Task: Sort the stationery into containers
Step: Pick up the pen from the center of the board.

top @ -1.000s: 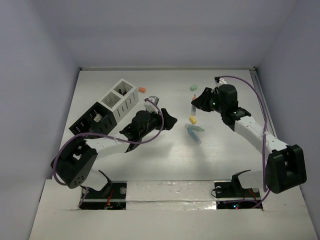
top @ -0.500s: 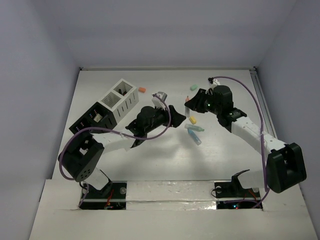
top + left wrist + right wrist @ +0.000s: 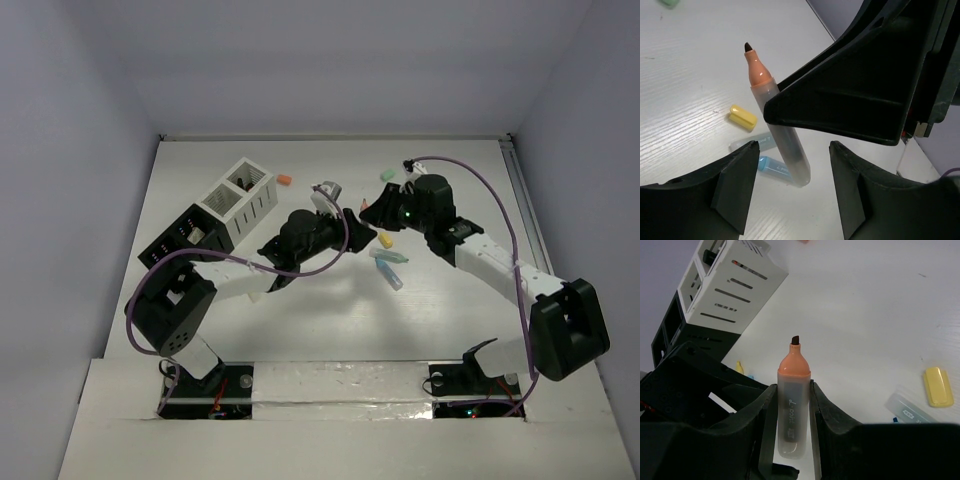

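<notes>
Right gripper [image 3: 791, 407] clamped on orange-tipped marker [image 3: 793, 380], lower barrel in view below its fingers. Left gripper [image 3: 793, 150] spread wide, gripping nothing; marker indistinct from overhead.

A white table [image 3: 300, 330] with a fine streaked grain is being shown across the middle of the top view. It is being enclosed by pale lilac walls [image 3: 70, 150] at 9, 12 and 3 o'clock. A thin pale rail [image 3: 515, 160] is being shown along its 3 o'clock edge, and a white ledge [image 3: 340, 380] is being carried across its 6 o'clock edge.
</notes>
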